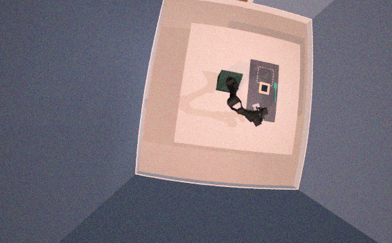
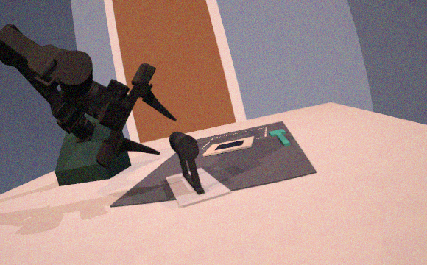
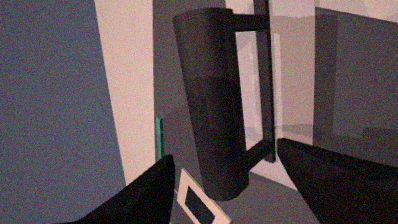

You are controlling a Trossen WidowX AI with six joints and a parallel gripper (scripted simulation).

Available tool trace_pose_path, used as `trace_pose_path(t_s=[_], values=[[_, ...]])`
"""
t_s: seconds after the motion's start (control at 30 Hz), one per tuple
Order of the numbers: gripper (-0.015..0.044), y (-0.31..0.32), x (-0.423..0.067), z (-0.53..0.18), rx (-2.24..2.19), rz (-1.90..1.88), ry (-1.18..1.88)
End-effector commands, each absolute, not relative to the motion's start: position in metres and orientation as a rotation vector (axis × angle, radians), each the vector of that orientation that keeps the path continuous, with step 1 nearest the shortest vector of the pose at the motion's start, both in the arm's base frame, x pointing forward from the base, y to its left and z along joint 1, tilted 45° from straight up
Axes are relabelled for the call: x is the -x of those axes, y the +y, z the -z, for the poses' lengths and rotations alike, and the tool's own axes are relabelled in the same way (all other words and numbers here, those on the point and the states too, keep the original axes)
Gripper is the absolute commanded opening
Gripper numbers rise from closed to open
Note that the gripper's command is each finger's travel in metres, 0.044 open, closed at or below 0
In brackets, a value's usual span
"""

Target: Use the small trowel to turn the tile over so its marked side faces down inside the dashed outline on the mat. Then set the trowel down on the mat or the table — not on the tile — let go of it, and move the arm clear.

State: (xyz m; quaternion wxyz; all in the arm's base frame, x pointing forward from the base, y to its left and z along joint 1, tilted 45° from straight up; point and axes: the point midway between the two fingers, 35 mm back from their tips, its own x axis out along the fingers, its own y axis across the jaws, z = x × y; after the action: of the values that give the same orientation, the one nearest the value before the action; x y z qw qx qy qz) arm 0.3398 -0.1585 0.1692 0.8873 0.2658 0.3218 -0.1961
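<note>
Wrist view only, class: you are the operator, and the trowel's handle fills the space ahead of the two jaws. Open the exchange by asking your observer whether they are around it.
Operator: Are the jaws around the trowel handle?
Observer: No. In the exterior view the open jaws are short of the trowel, touching nothing, on the side of the green base.
Operator: How does the trowel stand?
Observer: Upright on its blade at the near edge of the mat.
Operator: And the tile?
Observer: From the top, the tile lies marked side up, just outside the dashed outline.
</note>
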Motion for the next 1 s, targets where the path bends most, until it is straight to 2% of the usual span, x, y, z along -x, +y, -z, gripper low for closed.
trace_pose_path(t_s=[0.0, 0.97], values=[[0.03, -0.159, -0.34, -0.168, -0.548, 0.396, 0.663], [0.03, -0.167, -0.374, -0.136, -0.548, 0.396, 0.663]])
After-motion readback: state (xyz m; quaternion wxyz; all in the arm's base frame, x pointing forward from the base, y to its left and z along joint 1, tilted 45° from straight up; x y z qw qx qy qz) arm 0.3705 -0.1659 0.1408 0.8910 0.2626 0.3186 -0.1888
